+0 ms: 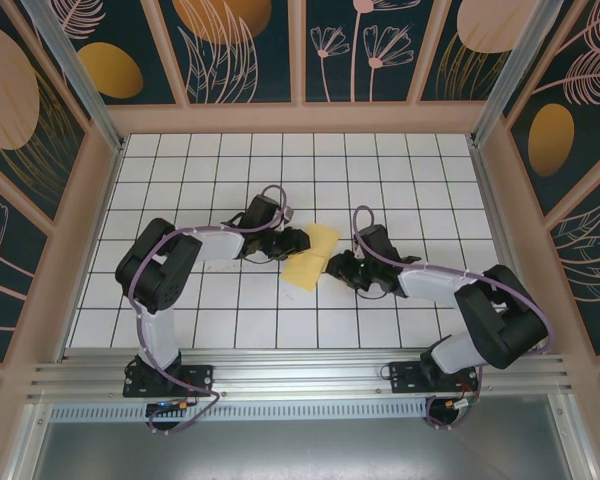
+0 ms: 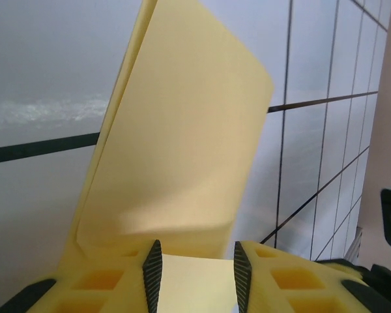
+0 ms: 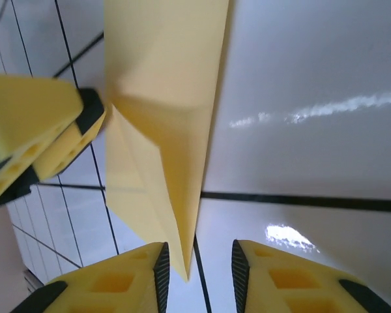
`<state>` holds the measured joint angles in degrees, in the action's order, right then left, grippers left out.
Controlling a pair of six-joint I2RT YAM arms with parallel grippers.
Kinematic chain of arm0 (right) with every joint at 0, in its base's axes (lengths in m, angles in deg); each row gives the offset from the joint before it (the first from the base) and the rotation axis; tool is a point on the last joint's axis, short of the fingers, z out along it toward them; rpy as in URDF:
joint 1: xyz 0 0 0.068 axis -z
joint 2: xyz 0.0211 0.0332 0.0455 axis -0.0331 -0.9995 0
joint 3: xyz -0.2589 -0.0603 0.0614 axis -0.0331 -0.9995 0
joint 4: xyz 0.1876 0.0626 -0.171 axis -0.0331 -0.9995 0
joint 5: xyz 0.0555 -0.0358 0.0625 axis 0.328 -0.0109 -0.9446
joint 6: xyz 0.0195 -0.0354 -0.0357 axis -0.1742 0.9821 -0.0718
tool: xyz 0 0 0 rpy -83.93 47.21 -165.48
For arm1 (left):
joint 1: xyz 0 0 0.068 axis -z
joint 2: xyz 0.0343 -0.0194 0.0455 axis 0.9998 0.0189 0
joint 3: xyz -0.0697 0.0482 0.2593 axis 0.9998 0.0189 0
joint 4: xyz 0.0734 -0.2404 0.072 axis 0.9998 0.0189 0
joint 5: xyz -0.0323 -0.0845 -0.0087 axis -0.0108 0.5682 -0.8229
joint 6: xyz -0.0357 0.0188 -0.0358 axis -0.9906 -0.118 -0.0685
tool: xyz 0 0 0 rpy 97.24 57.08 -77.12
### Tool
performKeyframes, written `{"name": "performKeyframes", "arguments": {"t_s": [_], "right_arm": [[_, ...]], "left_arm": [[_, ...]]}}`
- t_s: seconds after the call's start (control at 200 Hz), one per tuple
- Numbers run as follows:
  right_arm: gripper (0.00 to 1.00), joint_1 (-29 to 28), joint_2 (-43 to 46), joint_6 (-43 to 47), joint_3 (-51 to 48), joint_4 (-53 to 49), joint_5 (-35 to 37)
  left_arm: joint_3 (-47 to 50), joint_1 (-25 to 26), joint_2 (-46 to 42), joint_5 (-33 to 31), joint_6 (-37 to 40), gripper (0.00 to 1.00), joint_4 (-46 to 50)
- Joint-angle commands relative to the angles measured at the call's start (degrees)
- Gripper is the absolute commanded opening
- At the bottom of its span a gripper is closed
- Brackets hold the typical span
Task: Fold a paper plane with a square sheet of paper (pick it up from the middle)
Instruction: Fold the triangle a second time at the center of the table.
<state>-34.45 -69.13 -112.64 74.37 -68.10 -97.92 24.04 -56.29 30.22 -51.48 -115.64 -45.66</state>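
Step in hand: creasing the yellow paper sheet (image 2: 182,130). This is judged a mid-sequence fold, as no dart shape is formed yet.
Sheet location: between the two sets of jaws, over the white tiled table (image 1: 180,190). One folded flap stands up ahead of the left jaws, and a pointed corner reaches into the gap of the right jaws.
Left gripper (image 2: 197,264): jaws narrowly apart. The sheet's near edge lies in the gap between the pads (image 2: 153,274), face toward the camera, so no pinch across its thickness is evident.
Right gripper (image 3: 199,264): jaws narrowly apart, holding nothing. The pointed corner hangs just beside one pad and apart from the other.
Procedure, alignment: bring the flap edge onto the centre crease before closing, since a skewed edge would likely yield a lopsided plane.
Procedure, anchoring: press one set of jaws on the layers while the other works (thin paper tends to spring back and slide on glossy tiles).
Procedure, grip: close on the doubled layers just inside the pads, not on the bare corner tip, which would probably crumple.
Procedure, crease: run the pads along the fold from the near end of the jaws outward, with light pressure.
Risk: the standing flap may flop past the crease line if released early.
Brands and labels: none readable on the sheet, fingers or table.
Writing: none; the wall panels (image 1: 230,40) carry leaf and flower motifs only.
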Motion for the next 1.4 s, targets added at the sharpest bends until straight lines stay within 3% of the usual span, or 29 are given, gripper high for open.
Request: {"name": "performKeyframes", "arguments": {"t_s": [0.0, 0.37, 1.396], "right_arm": [[0.38, 0.8, -1.83, -2.06, 1.27, 5.16, 0.07], [0.42, 0.83, -10.51, -3.47, 5.11, 8.93, -0.98], [0.39, 0.76, -14.51, -4.59, 5.19, 17.51, -4.76]], "left_arm": [[-1.53, -0.28, -3.45, -2.85, 2.11, 0.39, 3.13], [-2.81, -0.28, -0.71, -1.74, 3.3, 0.35, 3.71], [-3.73, -0.28, 4.17, -1.84, 3.36, 0.32, 4.25]]}}
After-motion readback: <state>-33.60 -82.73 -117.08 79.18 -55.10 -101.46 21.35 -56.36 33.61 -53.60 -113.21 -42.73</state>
